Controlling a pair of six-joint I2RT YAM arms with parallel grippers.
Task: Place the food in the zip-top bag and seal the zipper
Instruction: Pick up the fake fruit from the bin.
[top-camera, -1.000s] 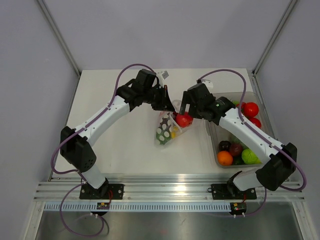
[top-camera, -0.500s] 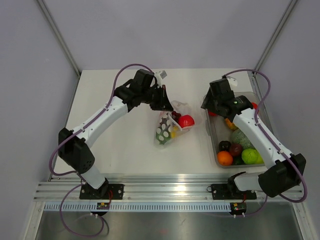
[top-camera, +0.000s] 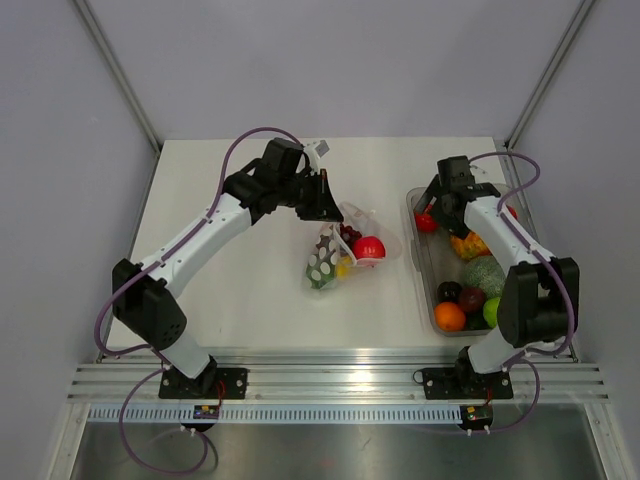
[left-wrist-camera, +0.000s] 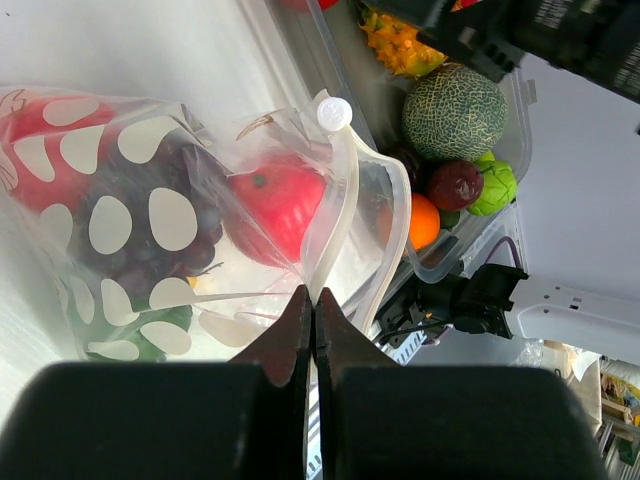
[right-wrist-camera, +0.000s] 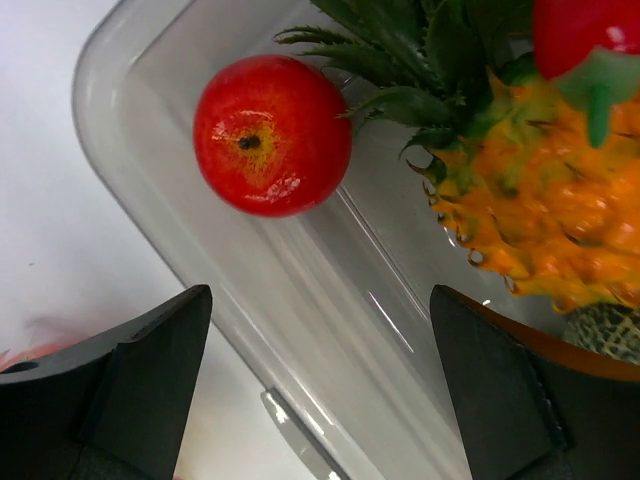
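Your left gripper is clamped on the mouth edge of the zip-top bag, which rests on the worktop with several foods inside. Your right gripper gapes over the apple in the tray.

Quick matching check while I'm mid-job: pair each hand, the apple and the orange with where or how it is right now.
1. left hand
2. right hand
3. red apple
4. orange

A. near end of the tray
B. open, above the tray's far corner
C. shut on the zip-top bag
D. lying in the tray's far corner

Pairs: 1-C, 2-B, 3-D, 4-A
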